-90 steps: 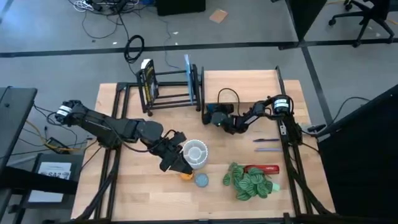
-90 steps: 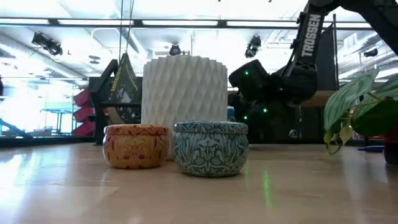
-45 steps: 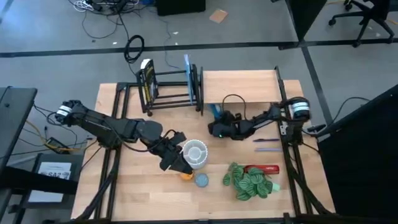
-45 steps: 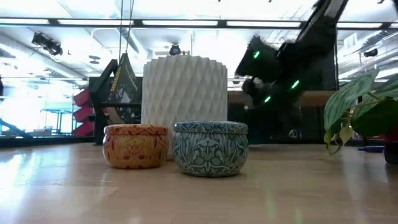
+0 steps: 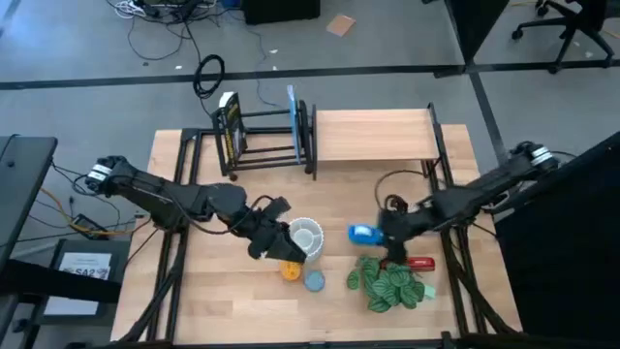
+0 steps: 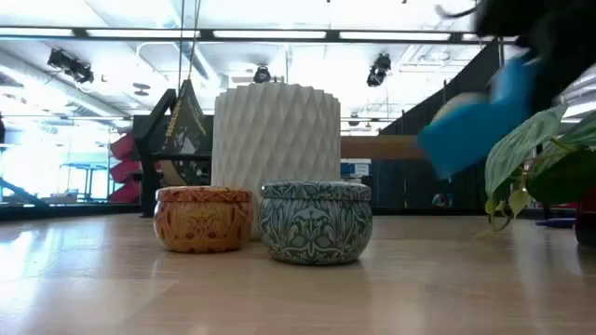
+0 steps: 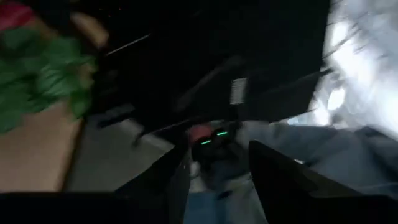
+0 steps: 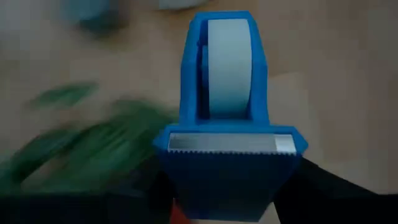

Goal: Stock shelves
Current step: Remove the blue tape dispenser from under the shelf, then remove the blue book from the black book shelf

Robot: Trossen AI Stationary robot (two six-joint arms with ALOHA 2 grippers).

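My right gripper is shut on a blue tape dispenser holding a white roll, above mid-table, beside the leafy plant. My left gripper stands open at the left side of the white ribbed pot. An orange tin and a blue patterned tin rest on the table just near of the pot. The shelves stand at the far edge: the black bar rack and, to its right, the wooden board. My right gripper pinches the dispenser at its toothed cutter end, one finger on each side. It comes from the table's right, and the roll end points toward the table's left. The dispenser hangs tilted, clear of the table. My left gripper is close against the pot; I cannot tell whether it touches it.
A dark box and a thin light-blue panel stand upright in the rack. A red tool lies by the plant. Bare tabletop shows at the near left.
My right gripper has drawn back from the left part of the wooden board's near edge, toward the table's near and right edges. It has carried the blue dispenser with it, up off the table. My left gripper has turned a little beside the pot. The pot has stayed put.
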